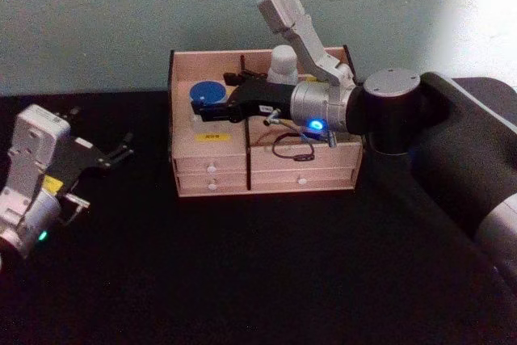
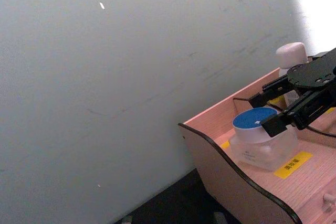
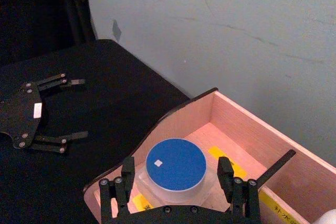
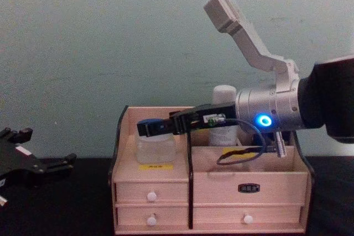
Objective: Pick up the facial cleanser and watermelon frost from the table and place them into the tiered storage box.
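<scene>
Blue-lidded jar [image 4: 155, 146] stands upright, lid up, in the left compartment of the tiered storage box [image 1: 266, 179]. We note the right gripper [image 3: 176, 165] spread either side of its lid. White bottle [image 4: 224, 95] upright in the right compartment; left gripper [image 3: 81, 108] splayed over the table [image 1: 242, 280], well apart.
</scene>
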Robot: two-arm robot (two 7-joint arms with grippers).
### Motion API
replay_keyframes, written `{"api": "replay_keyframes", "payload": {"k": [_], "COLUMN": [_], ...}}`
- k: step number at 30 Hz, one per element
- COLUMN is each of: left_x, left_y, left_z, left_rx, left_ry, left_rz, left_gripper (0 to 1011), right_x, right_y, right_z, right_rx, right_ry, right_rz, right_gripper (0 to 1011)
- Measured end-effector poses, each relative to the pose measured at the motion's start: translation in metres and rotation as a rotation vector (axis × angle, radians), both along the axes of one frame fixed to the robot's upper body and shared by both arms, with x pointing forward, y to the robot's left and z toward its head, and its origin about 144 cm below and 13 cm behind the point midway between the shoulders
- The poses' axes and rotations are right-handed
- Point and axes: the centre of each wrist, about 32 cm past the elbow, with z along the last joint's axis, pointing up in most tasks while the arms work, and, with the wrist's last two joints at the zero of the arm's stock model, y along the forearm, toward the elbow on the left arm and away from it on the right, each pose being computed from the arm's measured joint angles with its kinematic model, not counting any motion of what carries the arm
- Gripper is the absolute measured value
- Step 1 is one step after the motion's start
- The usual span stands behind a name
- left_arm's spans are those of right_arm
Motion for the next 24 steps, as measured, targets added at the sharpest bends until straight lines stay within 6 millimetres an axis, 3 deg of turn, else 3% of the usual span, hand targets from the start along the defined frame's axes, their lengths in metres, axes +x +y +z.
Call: {"api": "replay_keyframes", "payload": {"k": [14, 24], "left_x": [0.000, 0.000], "left_y": [0.000, 0.000], "left_z": [0.000, 0.000], "left_rx": [0.000, 0.000], "left_ry": [0.000, 0.000], "left_rz": [0.000, 0.000], "left_gripper": [1001, 1001], "right_x": [-0.003, -0.017], "right_y": [-0.002, -0.013], "right_z": [0.003, 0.026], "right_rx": [0.013, 0.099], "right_ry": [-0.013, -0.094], "right_rz": [0.008, 0.017], "right_gripper": [1002, 1002]}}
